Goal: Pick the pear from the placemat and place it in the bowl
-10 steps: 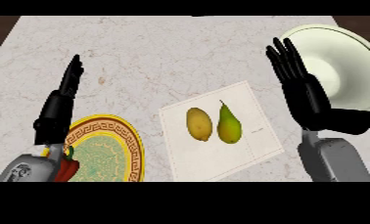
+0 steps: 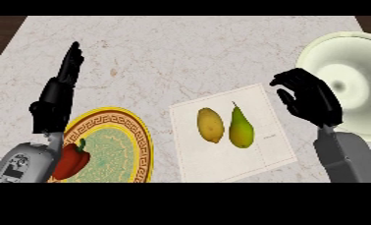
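Observation:
A green pear (image 2: 241,128) lies on the white placemat (image 2: 217,166) near the middle, stem pointing away from me. Beside it on the left lies a yellow potato-like item (image 2: 210,125). The pale bowl (image 2: 316,56) stands at the right edge of the counter. My right hand (image 2: 311,98) hovers just right of the placemat and left of the bowl, fingers curled downward, holding nothing. It is close to the pear but apart from it. My left hand (image 2: 59,91) rests at the left, fingers straight and pointing away.
A yellow patterned plate (image 2: 119,143) sits at the lower left with a red pepper (image 2: 71,160) on its left side, partly behind my left forearm. The marble counter (image 2: 181,52) stretches beyond the placemat.
My right hand has come down and toward the placemat, and its fingers have curled from straight to bent. The left hand has stayed put.

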You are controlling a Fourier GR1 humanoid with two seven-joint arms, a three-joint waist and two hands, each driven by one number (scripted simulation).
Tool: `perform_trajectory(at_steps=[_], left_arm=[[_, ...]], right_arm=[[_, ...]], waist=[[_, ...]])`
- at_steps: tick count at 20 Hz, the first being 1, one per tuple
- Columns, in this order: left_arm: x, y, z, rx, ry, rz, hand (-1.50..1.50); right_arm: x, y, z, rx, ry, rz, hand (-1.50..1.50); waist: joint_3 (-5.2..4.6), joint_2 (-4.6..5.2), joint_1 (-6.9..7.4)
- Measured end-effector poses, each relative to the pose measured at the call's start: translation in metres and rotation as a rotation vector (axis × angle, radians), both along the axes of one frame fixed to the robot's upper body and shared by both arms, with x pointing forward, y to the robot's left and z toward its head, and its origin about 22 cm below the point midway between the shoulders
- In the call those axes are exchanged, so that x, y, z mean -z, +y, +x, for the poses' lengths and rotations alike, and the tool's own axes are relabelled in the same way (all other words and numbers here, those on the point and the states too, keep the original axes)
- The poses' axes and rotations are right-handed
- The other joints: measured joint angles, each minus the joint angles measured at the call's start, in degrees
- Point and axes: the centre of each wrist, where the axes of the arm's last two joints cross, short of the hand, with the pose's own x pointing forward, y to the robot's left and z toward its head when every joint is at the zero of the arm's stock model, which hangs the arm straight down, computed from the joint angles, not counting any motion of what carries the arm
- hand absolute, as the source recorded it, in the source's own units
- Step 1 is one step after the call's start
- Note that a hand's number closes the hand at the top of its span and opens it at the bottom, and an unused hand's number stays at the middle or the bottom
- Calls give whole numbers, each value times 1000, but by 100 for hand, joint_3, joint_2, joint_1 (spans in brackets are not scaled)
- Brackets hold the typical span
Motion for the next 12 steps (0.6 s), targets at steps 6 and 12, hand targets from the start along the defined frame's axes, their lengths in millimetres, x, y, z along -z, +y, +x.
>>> perform_trajectory(at_steps=[6, 12], left_arm=[[-9, 0, 6, -11, 32, -10, 0], [-15, 1, 10, -13, 44, -11, 0]], right_arm=[[24, -50, -1, -129, -85, 63, -150], [-18, -78, 28, -249, -110, -191, -150]], waist=[[2, -39, 5], [-10, -63, 12]])
